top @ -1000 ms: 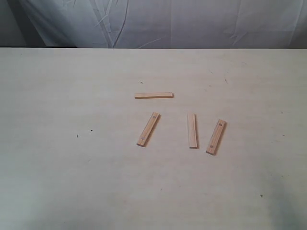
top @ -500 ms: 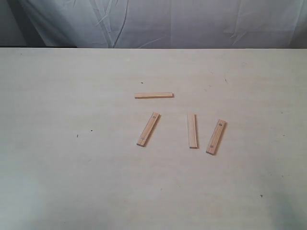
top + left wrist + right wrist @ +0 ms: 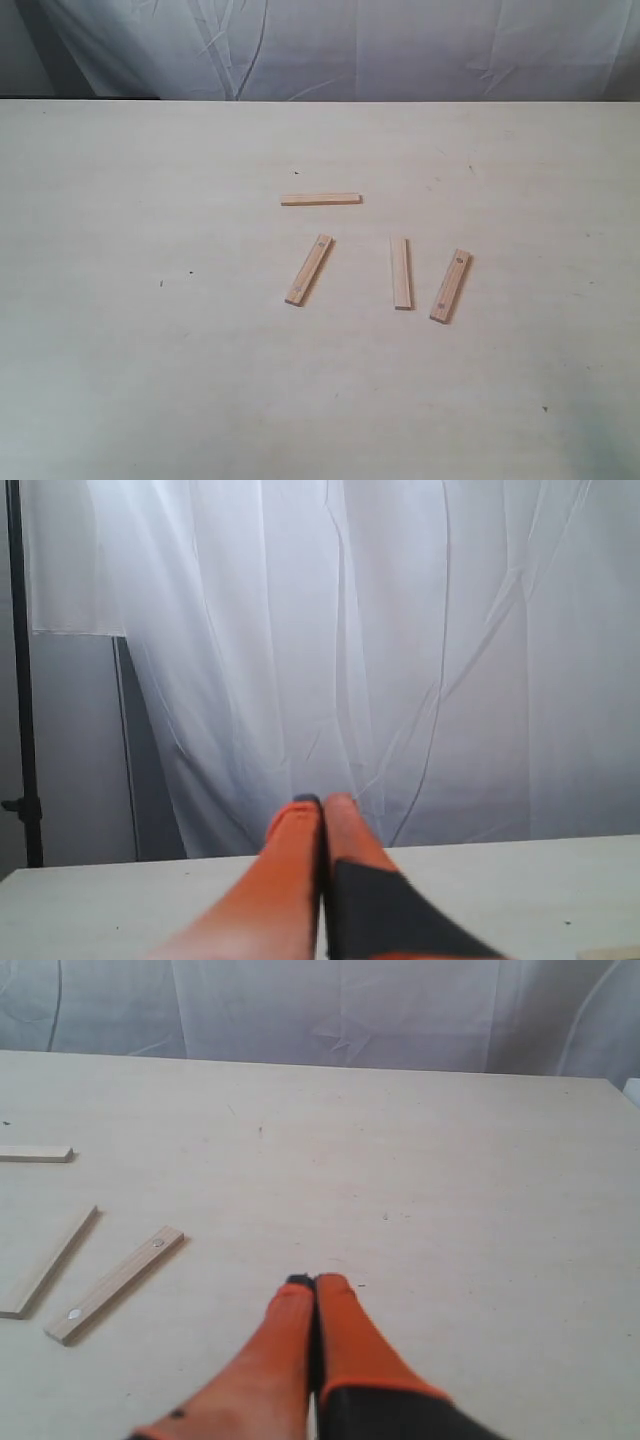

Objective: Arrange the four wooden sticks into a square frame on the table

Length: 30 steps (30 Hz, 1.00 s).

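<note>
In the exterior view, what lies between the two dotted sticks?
The plain stick, apart from both the left dotted stick and the right dotted stick, with bare table either side. The exterior view shows it.

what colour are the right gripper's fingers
Orange fingers; the right wrist view shows them best.

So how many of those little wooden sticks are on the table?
4. The back stick lies crosswise; nearer are the left stick, middle stick and right stick, all apart.
</note>
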Tool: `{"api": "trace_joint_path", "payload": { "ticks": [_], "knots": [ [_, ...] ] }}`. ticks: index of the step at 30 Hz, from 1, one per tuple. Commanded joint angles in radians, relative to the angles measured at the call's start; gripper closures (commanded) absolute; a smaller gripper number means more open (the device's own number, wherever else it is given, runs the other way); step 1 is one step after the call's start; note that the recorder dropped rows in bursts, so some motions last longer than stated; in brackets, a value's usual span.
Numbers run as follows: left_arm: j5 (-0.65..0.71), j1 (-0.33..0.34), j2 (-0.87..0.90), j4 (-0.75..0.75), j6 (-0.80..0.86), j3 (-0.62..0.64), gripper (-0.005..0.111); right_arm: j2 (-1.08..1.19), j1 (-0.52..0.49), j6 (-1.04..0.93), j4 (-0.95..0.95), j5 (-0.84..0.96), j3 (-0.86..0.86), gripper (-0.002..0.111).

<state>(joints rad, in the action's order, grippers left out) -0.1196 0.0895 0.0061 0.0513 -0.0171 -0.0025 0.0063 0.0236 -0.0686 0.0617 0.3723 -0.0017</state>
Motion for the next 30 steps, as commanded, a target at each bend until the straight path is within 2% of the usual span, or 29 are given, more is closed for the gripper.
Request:
{"api": "trace_joint_path", "payload": {
  "ticks": [1,5,8,10,14,19,26,30],
  "knots": [
    [-0.044,-0.002,-0.006,0.002,-0.006,0.003,0.107,-0.006,-0.005,-0.001,-0.001,-0.014,0.002,0.109],
    [-0.089,-0.002,-0.006,-0.013,-0.006,0.003,0.107,-0.006,-0.005,-0.001,-0.001,-0.014,0.002,0.109],
    [-0.117,-0.002,-0.006,-0.095,-0.006,0.003,0.107,-0.006,-0.005,-0.001,-0.001,-0.014,0.002,0.109],
    [-0.043,-0.002,-0.006,-0.157,-0.006,-0.044,0.107,-0.006,-0.005,-0.001,-0.001,-0.014,0.002,0.109],
    [0.138,-0.002,0.044,-0.148,-0.006,-0.171,0.107,-0.006,-0.005,-0.001,-0.001,-0.014,0.002,0.109],
    [0.300,-0.002,0.243,-0.143,-0.006,-0.374,0.107,-0.006,-0.005,-0.001,-0.001,-0.014,0.002,0.109],
    [0.549,-0.002,0.636,-0.084,0.017,-0.669,0.107,-0.006,-0.005,-0.001,-0.001,-0.014,0.002,0.109],
    [0.645,-0.015,0.868,-0.140,0.063,-0.805,0.107,-0.006,-0.005,-0.001,-0.001,-0.014,0.002,0.109]
  ]
}}
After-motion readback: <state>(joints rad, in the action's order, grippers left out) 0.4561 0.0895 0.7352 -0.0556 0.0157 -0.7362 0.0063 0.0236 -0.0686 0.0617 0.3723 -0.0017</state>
